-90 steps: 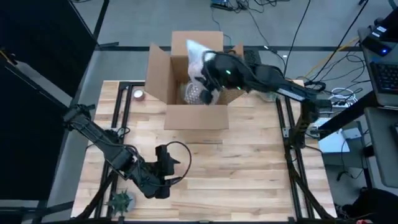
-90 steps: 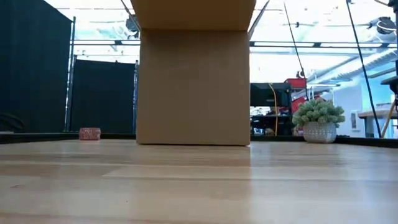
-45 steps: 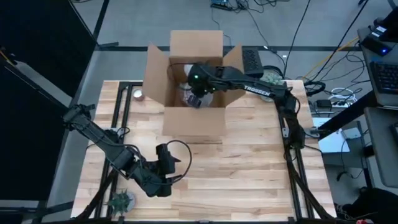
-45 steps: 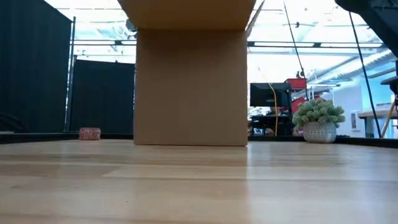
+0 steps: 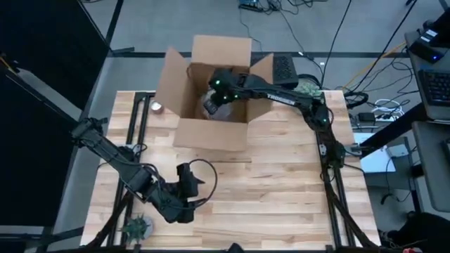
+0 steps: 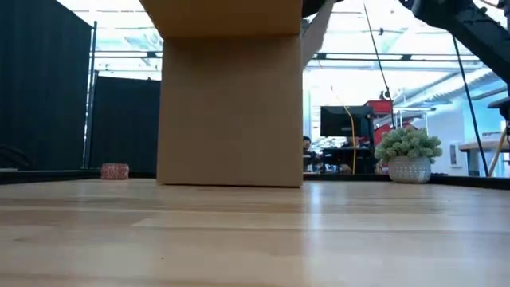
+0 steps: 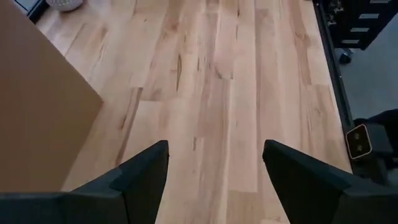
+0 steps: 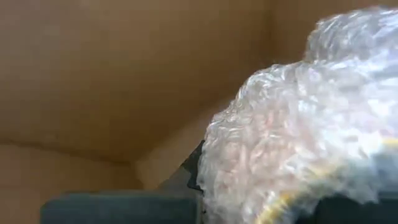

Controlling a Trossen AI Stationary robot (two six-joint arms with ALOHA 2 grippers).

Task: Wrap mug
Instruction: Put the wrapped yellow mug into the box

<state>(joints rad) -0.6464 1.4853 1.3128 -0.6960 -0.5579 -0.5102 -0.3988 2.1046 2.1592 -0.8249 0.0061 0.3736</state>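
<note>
An open cardboard box (image 5: 211, 133) stands on the far middle of the table; the low view shows its near wall (image 6: 231, 112). My right gripper (image 5: 219, 95) reaches down into it, shut on a bundle of clear bubble wrap (image 5: 213, 107) that covers the right part of the right wrist view (image 8: 298, 124). The mug is hidden inside the wrap; only a yellowish patch (image 8: 280, 205) shows through. My left gripper (image 5: 188, 184) waits low at the table's near left, open (image 7: 214, 149), with bare wood between its fingers. My right gripper holds the bubble-wrap bundle between its two fingers, coming from above and from the table's right, slanting down into the box. The wrap (image 8: 261, 168) bulges over the fingers and hides the place of contact. I cannot tell whether the bundle rests on the box floor.
A small pink object (image 5: 156, 107) lies left of the box. A potted plant (image 6: 408, 155) stands at the far right corner, a small green plant (image 5: 137, 227) at the near left corner. The wooden top between the box and the near edge is bare.
My right gripper has come down from above the box's far flap into the box, carrying the bubble-wrap bundle with it. The box has slid a little toward the table's left edge and turned slightly.
</note>
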